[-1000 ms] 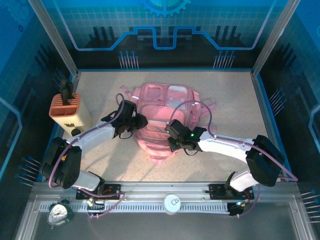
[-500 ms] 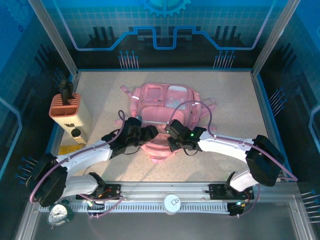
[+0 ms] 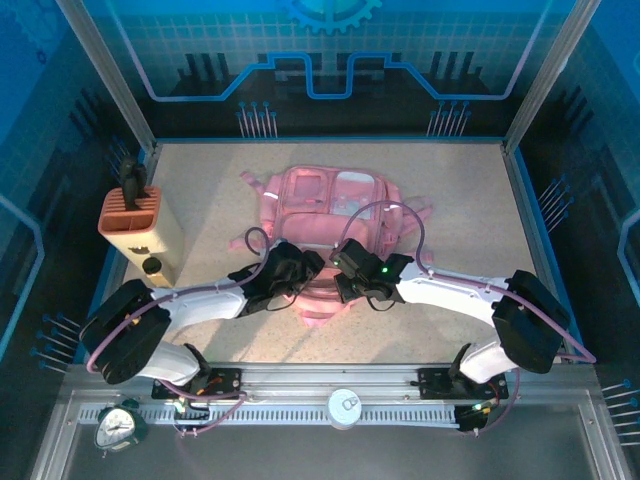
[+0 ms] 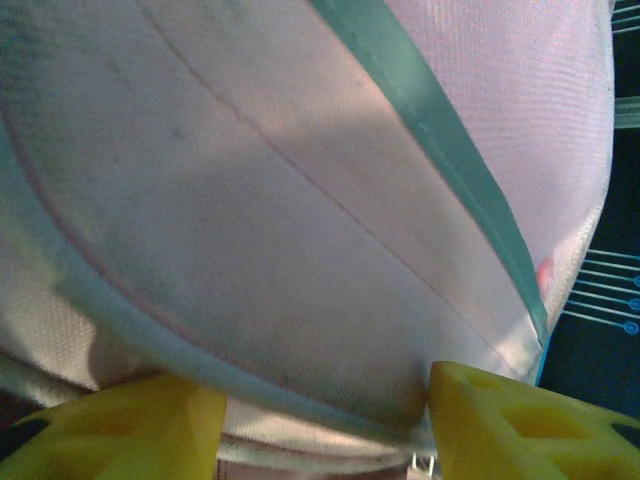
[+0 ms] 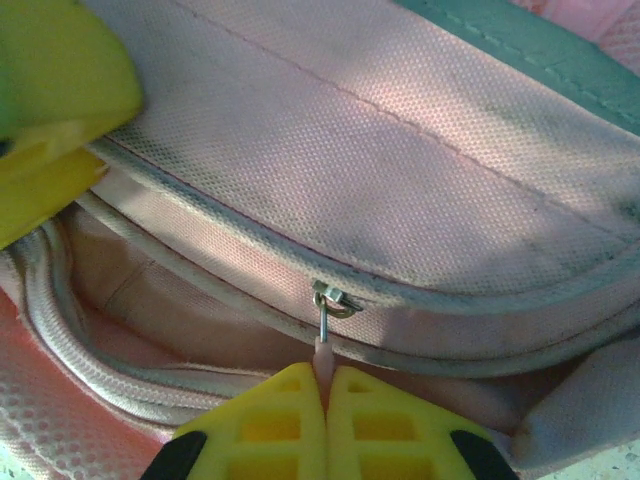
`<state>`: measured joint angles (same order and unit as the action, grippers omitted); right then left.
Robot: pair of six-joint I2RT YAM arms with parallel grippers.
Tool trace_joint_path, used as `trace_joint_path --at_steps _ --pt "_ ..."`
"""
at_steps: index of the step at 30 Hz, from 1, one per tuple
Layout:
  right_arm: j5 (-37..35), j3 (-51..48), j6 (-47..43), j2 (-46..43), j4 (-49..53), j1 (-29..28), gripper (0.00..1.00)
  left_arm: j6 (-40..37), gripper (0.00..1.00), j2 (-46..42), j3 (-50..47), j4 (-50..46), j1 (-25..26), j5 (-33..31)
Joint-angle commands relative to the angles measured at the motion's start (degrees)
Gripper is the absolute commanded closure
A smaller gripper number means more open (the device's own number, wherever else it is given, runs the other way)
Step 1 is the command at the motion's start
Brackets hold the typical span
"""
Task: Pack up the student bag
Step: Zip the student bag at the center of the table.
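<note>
Noted a speckled beige tabletop (image 3: 450, 190) inside a metal-framed enclosure with blue printed walls. Found the large soft pink fabric backpack (image 3: 335, 200) lying flat mid-tabletop, toward the back. Located a tall orange-and-cream pen holder box (image 3: 140, 225) at the left edge, well apart from the backpack.

From overhead, found the backpack's near end covered by both arms. Could not read there how the left tool (image 3: 300, 268) and right tool (image 3: 345, 275) stood.

In the left wrist view, saw blurred close pink fabric (image 4: 300, 200). Saw the left tool (image 4: 325, 440) with yellow fingers apart, cut off by the lower edge, fabric between them.

In the right wrist view, resolved the open pocket mouth (image 5: 150, 300). Confirmed the right tool (image 5: 325, 420) closed together on a small pink zipper pull (image 5: 322, 350).
</note>
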<state>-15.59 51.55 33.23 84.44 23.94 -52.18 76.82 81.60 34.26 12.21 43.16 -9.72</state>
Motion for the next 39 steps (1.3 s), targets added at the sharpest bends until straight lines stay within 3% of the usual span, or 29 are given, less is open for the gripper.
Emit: trace_joint_path --at_steps 1,6,11,22,31,39 --pt "1.1 -0.8 0.4 -1.2 -0.4 -0.5 1.0 1.3 0.55 2.1 2.7 0.2 0.3 -3.7" --pt "-1.5 -2.7 -0.2 -2.6 0.6 0.0 1.0 -2.3 0.81 1.4 4.0 -4.2 -0.8 -6.1" --pt "-3.2 -5.0 -1.3 -5.4 1.3 2.6 1.0 -6.9 0.99 -1.8 4.5 -10.5 -4.0 -5.5" --pt "-4.9 -6.1 -6.1 -5.7 -2.1 11.6 1.0 -17.4 1.0 -8.0 3.7 -17.0 -12.6 0.7" --pt "-4.5 -3.2 -9.5 -2.9 -7.6 18.4 1.0 -21.9 1.0 -7.1 5.1 -18.5 -12.7 3.1" --pt "-0.2 -1.5 -11.1 -3.9 -7.7 18.8 0.98 -24.1 1.0 -7.0 6.5 -19.7 -12.7 4.6"
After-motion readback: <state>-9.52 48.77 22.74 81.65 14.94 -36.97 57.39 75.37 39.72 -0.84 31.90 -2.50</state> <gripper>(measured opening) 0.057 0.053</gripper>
